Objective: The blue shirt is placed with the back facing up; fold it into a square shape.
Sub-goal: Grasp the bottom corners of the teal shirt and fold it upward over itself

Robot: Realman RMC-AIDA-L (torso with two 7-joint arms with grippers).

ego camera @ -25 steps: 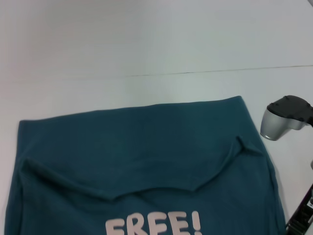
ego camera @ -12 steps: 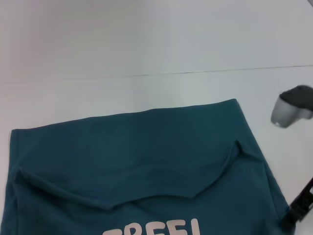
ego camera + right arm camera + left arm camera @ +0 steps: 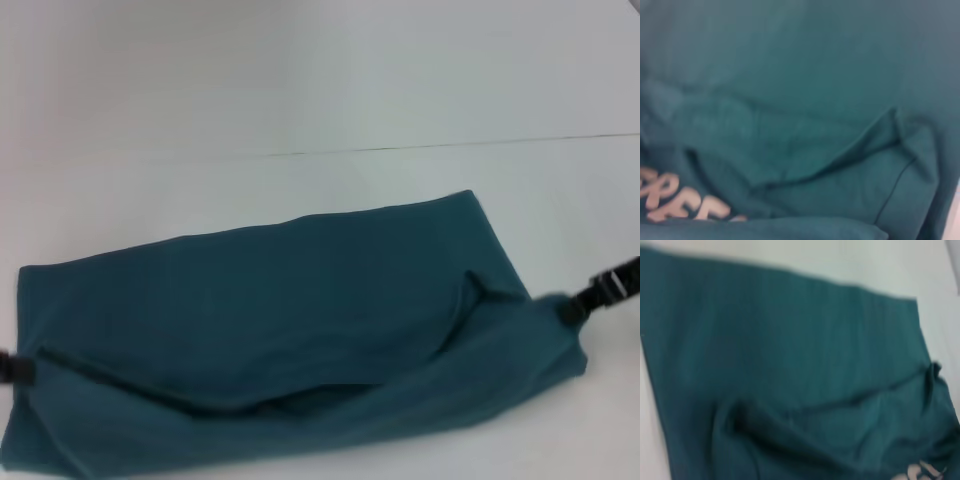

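The blue shirt [image 3: 300, 330] is seen lying on the white desk [image 3: 300, 90], partly folded into a long band, with its near edge raised off the desk. A collar-like seam [image 3: 200, 400] is seen running across the upper layer. White lettering [image 3: 680, 200] is visible under the raised fold in the right wrist view, and a trace of it [image 3: 925, 471] in the left wrist view. The left gripper [image 3: 12, 370] is seen at the shirt's left near corner, and the right gripper [image 3: 590, 297] at the shirt's right near corner; each is closed on the cloth at its corner. A thin dark line [image 3: 450, 145] is noted on the desk beyond the shirt.
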